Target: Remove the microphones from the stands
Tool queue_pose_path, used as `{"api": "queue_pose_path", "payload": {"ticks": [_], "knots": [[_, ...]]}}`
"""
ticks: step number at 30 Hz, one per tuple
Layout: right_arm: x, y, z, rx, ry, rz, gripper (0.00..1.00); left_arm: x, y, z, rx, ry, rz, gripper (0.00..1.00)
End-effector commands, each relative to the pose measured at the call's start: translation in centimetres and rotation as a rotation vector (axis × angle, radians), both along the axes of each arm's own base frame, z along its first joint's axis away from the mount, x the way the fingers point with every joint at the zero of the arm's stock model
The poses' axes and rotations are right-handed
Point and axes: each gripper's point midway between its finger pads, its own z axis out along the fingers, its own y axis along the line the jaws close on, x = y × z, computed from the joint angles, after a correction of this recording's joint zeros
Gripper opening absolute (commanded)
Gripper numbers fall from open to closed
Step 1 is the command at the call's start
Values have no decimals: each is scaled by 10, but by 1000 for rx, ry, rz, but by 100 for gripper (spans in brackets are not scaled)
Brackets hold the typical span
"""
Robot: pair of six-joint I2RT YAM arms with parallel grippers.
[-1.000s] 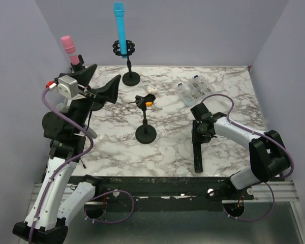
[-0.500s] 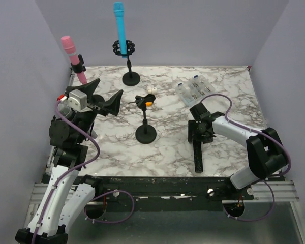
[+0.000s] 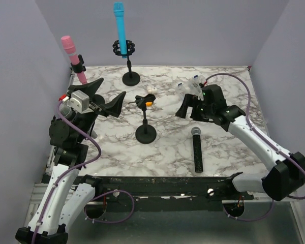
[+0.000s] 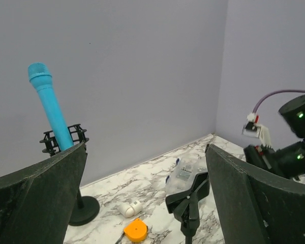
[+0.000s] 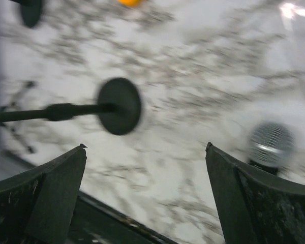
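The black microphone (image 3: 197, 151) lies flat, apart from the stand (image 3: 145, 118). Its silver grille is just below the right gripper (image 3: 189, 112), and its body runs nearward. The stand is upright, left of that gripper; its clip seems empty, though the wrist view is blurred.

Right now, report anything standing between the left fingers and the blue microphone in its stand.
Nothing visible does. The left fingers are open, with the blue microphone in plain sight beyond them. The empty stand sits right of that path, the pink microphone left of it.

Even, bright light; right wrist view seemingly motion-blurred.
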Motion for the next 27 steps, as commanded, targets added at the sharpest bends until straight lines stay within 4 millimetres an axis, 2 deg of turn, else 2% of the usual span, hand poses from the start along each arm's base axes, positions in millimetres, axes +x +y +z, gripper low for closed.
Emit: {"api": "queue_pose_path", "payload": {"ticks": [1, 3, 4, 11, 14, 18, 20, 27], "knots": [[-18, 89, 109, 613, -124, 271, 100, -7, -4, 9, -1, -27, -39, 99], [-25, 106, 140, 788, -145, 323, 100, -7, -5, 8, 0, -26, -40, 99], [-28, 112, 149, 824, -154, 340, 100, -7, -4, 8, -1, -28, -39, 99], [-26, 156, 172, 893, -178, 384, 100, -2, -7, 4, 2, -9, -47, 98], [-21, 172, 171, 880, -177, 380, 97, -1, -6, 3, 2, -6, -41, 98], [-9, 187, 160, 826, -159, 351, 85, 0, -5, 2, 4, -3, -34, 98], [-3, 188, 155, 807, -161, 329, 76, 0, -6, 2, 6, -3, -36, 99], [7, 189, 145, 769, -161, 291, 66, 1, -9, -1, 14, 3, -50, 99]]}}
